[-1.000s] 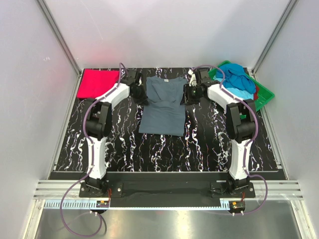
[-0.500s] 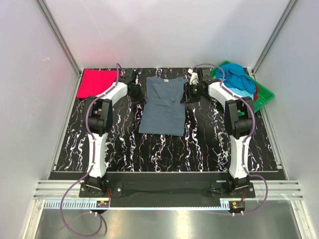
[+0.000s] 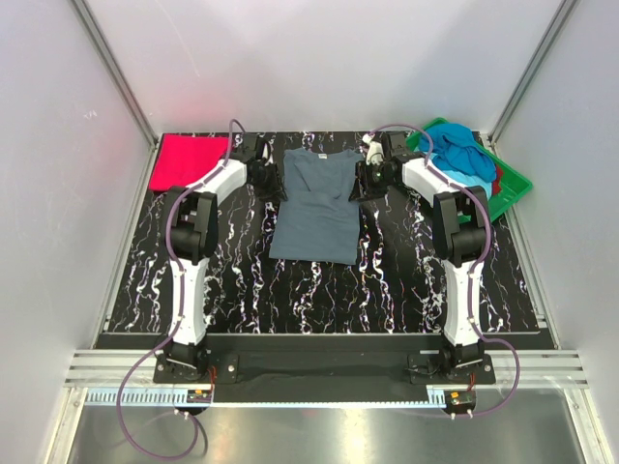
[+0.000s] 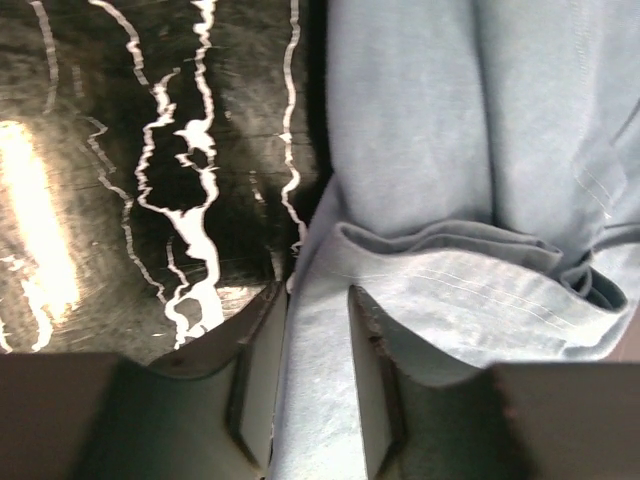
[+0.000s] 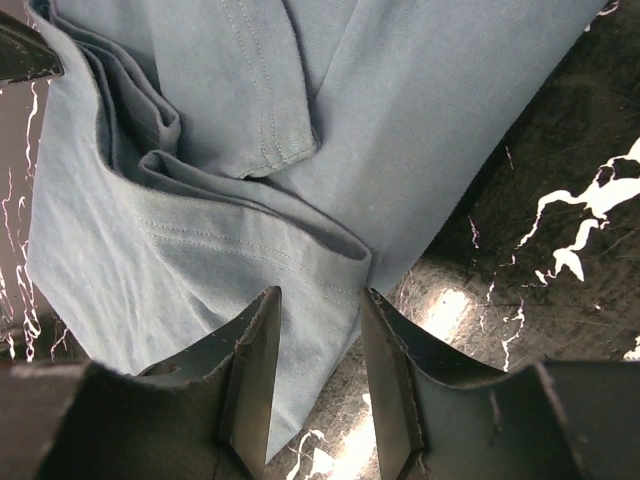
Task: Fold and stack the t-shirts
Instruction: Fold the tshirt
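Note:
A slate grey-blue t-shirt [image 3: 316, 205] lies flat mid-table, collar at the far end, with both sleeves folded inward. My left gripper [image 3: 273, 181] is at its left shoulder edge. In the left wrist view its jaws [image 4: 318, 300] stand apart astride the shirt's edge [image 4: 450, 120], and cloth lies flat in the gap. My right gripper [image 3: 363, 182] is at the right shoulder edge. It is open [image 5: 320, 300] over the folded sleeve hem [image 5: 420, 90], with cloth and bare table showing between the fingers. A folded red-pink t-shirt [image 3: 189, 159] lies at the far left.
A green tray [image 3: 514, 184] at the far right holds a heap of turquoise and blue t-shirts [image 3: 460, 150] with some red cloth [image 3: 497, 178] showing. The table [image 3: 319, 290] is black marble pattern, and white walls close in on three sides.
The left gripper's jaws have spread apart, and that gripper drew back from the shirt's left edge and returned to it. The right gripper has shifted slightly toward the far end. The shirt has not moved.

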`<state>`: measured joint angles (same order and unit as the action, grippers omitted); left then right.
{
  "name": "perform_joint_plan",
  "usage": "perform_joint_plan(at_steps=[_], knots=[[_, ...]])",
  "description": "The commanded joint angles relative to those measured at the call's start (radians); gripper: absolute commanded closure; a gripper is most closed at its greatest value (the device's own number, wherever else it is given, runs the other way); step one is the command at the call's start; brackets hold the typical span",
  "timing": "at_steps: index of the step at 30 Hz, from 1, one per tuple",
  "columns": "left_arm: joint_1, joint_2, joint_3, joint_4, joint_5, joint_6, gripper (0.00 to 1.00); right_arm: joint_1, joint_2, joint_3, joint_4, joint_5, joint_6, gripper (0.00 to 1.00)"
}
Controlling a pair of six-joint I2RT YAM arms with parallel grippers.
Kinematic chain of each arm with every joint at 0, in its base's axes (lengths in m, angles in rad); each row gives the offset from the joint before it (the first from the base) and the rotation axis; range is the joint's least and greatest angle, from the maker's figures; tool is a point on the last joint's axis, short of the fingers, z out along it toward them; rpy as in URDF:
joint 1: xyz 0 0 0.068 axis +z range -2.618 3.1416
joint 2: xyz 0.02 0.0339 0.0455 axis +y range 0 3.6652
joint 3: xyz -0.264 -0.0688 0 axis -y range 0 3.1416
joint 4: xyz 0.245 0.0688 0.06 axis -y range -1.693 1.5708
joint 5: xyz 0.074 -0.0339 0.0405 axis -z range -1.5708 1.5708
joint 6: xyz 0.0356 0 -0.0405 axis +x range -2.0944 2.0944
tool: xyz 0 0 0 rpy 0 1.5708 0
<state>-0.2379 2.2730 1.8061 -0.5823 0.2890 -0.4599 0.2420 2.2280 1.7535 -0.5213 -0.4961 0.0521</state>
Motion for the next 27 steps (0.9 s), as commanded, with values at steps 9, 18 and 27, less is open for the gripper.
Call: perform_joint_plan(at_steps=[9,18,27], knots=[[0.006,-0.015,0.007,0.036,0.039,0.023,0.94,0.002,0.018,0.035,0.000,0.019,-0.017,0.54],[0.015,-0.004,0.001,0.039,0.044,0.010,1.00,0.002,0.038,0.040,0.003,0.019,-0.009,0.52],[0.017,0.000,-0.025,0.035,-0.024,-0.013,1.00,0.002,0.012,0.035,0.033,0.100,0.003,1.00]])
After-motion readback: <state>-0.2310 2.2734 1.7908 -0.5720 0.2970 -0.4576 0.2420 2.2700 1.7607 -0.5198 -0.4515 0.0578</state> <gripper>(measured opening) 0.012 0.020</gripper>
